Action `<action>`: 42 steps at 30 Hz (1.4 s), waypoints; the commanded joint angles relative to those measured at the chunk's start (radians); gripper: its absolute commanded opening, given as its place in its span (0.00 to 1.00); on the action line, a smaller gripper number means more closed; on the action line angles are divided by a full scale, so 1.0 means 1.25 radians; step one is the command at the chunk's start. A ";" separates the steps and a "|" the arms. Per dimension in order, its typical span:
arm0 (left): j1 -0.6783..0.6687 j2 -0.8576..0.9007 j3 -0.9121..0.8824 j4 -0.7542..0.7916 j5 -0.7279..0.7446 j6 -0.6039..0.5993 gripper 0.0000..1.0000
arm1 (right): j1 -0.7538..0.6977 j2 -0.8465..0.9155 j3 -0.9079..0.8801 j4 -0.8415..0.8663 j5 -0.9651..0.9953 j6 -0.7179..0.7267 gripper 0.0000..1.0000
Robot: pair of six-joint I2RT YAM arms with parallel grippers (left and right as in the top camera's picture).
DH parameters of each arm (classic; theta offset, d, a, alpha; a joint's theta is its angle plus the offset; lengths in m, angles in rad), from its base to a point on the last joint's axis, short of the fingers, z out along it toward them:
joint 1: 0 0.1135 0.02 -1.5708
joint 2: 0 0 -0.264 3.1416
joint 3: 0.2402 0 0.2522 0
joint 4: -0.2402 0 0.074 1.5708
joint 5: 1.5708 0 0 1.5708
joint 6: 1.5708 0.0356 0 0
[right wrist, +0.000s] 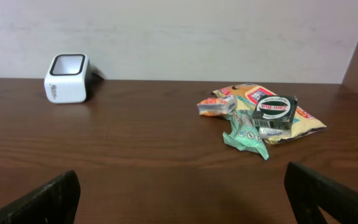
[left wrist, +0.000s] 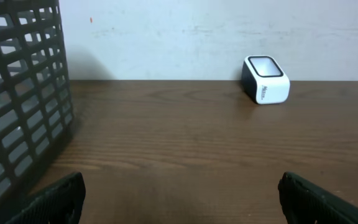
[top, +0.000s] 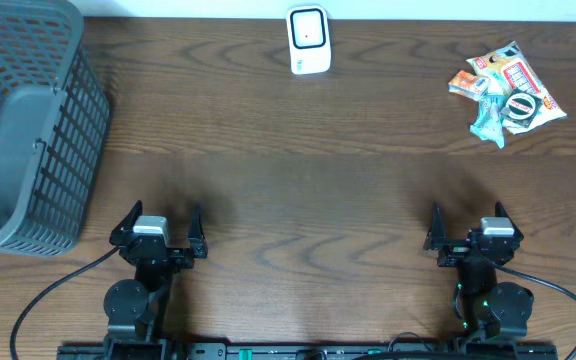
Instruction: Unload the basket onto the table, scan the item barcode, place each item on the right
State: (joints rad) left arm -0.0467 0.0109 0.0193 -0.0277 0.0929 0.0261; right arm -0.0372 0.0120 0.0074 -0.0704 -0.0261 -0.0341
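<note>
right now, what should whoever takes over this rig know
Left gripper: open, empty, at the near edge.
Right gripper: open, empty, at the near edge.
Scanner: far edge, middle. Pile of packets: far right, on the right gripper's side. Basket: far left.
Done: nothing picked or scanned.
Left: grab an item from the pile, show its barcode to the scanner.

Both my arms, at the lower edge of the overhead frame, are black. My left gripper (top: 162,220) has two dark pointed fingers and a pale grey block (top: 151,227) behind them. My right gripper (top: 468,216) is built the same. A thin black cable (top: 43,302) curves from the left arm, and a second cable (top: 560,294) from the right. Small green lights (top: 483,301) glow on the right arm's round joint. In the left wrist view my fingers (left wrist: 55,202) look matt black.
</note>
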 commanded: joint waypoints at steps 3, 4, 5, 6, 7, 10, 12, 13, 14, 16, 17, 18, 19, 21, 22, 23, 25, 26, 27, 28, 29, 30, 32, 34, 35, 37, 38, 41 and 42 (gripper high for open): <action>0.004 -0.008 -0.012 -0.037 -0.071 -0.064 0.98 | -0.006 -0.004 -0.002 -0.004 0.004 -0.006 0.99; 0.004 -0.008 -0.012 -0.037 -0.069 -0.064 0.98 | -0.006 -0.004 -0.002 -0.004 0.004 -0.006 0.99; 0.004 -0.008 -0.012 -0.037 -0.066 -0.064 0.97 | -0.006 -0.004 -0.002 -0.004 0.004 -0.006 0.99; 0.004 -0.008 -0.012 -0.037 -0.063 -0.064 0.97 | -0.006 -0.004 -0.002 -0.004 0.004 -0.006 0.99; 0.004 -0.007 -0.012 -0.037 -0.063 -0.064 0.97 | -0.006 -0.004 -0.002 -0.004 0.004 -0.006 0.99; 0.004 -0.007 -0.012 -0.036 -0.063 -0.064 0.97 | -0.006 -0.004 -0.002 -0.004 0.004 -0.006 0.99; 0.004 -0.006 -0.012 -0.036 -0.063 -0.064 0.98 | -0.006 -0.004 -0.002 -0.004 0.004 -0.006 0.99; 0.004 -0.005 -0.012 -0.036 -0.063 -0.064 0.97 | -0.006 -0.004 -0.002 -0.004 0.004 -0.006 0.99; 0.004 -0.005 -0.012 -0.036 -0.063 -0.064 0.98 | -0.006 -0.004 -0.002 -0.004 0.004 -0.006 0.99; 0.004 -0.005 -0.012 -0.036 -0.063 -0.064 0.98 | -0.006 -0.004 -0.002 -0.004 0.004 -0.006 0.99; 0.004 -0.005 -0.012 -0.036 -0.063 -0.064 0.98 | -0.006 -0.004 -0.002 -0.004 0.004 -0.006 0.99; 0.004 -0.005 -0.012 -0.036 -0.063 -0.064 0.98 | -0.006 -0.004 -0.002 -0.004 0.004 -0.006 0.99; 0.004 -0.005 -0.012 -0.036 -0.063 -0.064 0.97 | -0.006 -0.004 -0.002 -0.004 0.004 -0.006 0.99; 0.004 -0.005 -0.012 -0.036 -0.063 -0.064 0.98 | -0.006 -0.004 -0.002 -0.004 0.004 -0.006 0.99; 0.004 -0.005 -0.012 -0.036 -0.063 -0.064 0.98 | -0.006 -0.004 -0.002 -0.004 0.004 -0.006 0.99; 0.004 -0.005 -0.012 -0.036 -0.063 -0.064 0.98 | -0.006 -0.004 -0.002 -0.004 0.004 -0.006 0.99; 0.004 -0.005 -0.012 -0.036 -0.063 -0.064 0.98 | -0.006 -0.004 -0.002 -0.004 0.004 -0.006 0.99; 0.004 -0.005 -0.012 -0.036 -0.063 -0.064 0.97 | -0.006 -0.004 -0.002 -0.004 0.004 -0.006 0.99; 0.004 -0.005 -0.012 -0.036 -0.063 -0.064 0.98 | -0.006 -0.004 -0.002 -0.004 0.004 -0.006 0.99; 0.004 -0.005 -0.012 -0.036 -0.063 -0.064 0.97 | -0.006 -0.004 -0.002 -0.004 0.004 -0.006 0.99; 0.004 -0.005 -0.012 -0.036 -0.063 -0.064 0.98 | -0.006 -0.004 -0.002 -0.004 0.004 -0.006 0.99; 0.004 -0.005 -0.012 -0.036 -0.063 -0.064 0.98 | -0.006 -0.004 -0.002 -0.004 0.004 -0.006 0.99; 0.004 -0.005 -0.012 -0.036 -0.063 -0.064 0.98 | -0.006 -0.004 -0.002 -0.004 0.004 -0.006 0.99; 0.004 -0.005 -0.012 -0.036 -0.063 -0.064 0.97 | -0.006 -0.004 -0.002 -0.004 0.004 -0.006 0.99; 0.004 -0.005 -0.012 -0.036 -0.063 -0.064 0.98 | -0.006 -0.004 -0.002 -0.004 0.004 -0.006 0.99; 0.004 -0.005 -0.012 -0.036 -0.063 -0.064 0.98 | -0.006 -0.004 -0.002 -0.004 0.004 -0.006 0.99; 0.004 -0.005 -0.012 -0.036 -0.063 -0.064 0.97 | -0.006 -0.004 -0.002 -0.004 0.004 -0.006 0.99; 0.004 -0.005 -0.012 -0.036 -0.063 -0.064 0.98 | -0.006 -0.004 -0.002 -0.004 0.004 -0.006 0.99; 0.004 -0.005 -0.012 -0.036 -0.063 -0.064 0.98 | -0.006 -0.004 -0.002 -0.004 0.004 -0.006 0.99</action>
State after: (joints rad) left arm -0.0467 0.0109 0.0212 -0.0334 0.0460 -0.0490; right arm -0.0372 0.0120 0.0074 -0.0704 -0.0261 -0.0341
